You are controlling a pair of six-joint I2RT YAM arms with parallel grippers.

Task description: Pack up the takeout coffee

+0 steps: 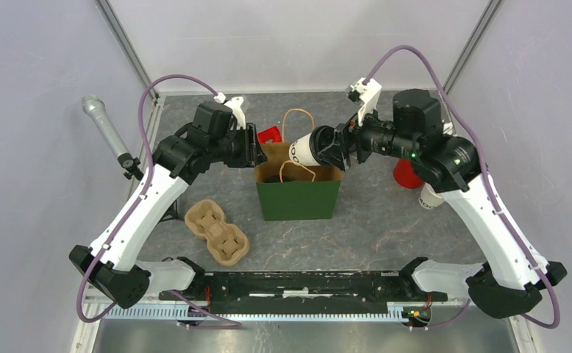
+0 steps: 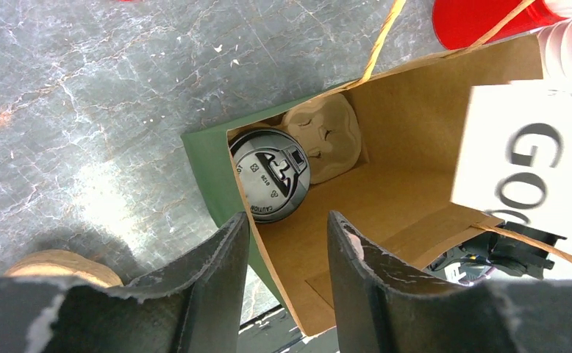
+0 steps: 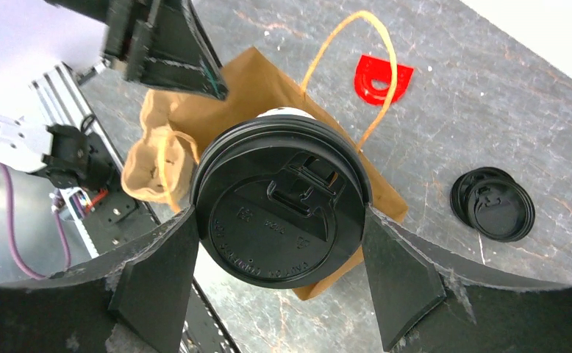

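My right gripper (image 1: 332, 151) is shut on a takeout coffee (image 1: 304, 150), a cream cup lying on its side above the mouth of the green paper bag (image 1: 298, 198). In the right wrist view its black lid (image 3: 279, 213) fills the span between my fingers. A second lidded coffee (image 2: 270, 174) stands inside the bag in a cardboard carrier (image 2: 326, 134). My left gripper (image 2: 287, 218) is at the bag's left rim, open. One finger is outside and one inside, with the bag wall (image 2: 268, 257) running between them. The held cup (image 2: 522, 154) shows at the right of that view.
An empty cardboard carrier (image 1: 217, 229) lies left of the bag. A red cup (image 1: 406, 174) and a stack of lidless cups (image 1: 430, 196) stand under the right arm. Black lids (image 3: 492, 204) and a red piece (image 3: 382, 77) lie behind the bag. A grey pole stands at the far left.
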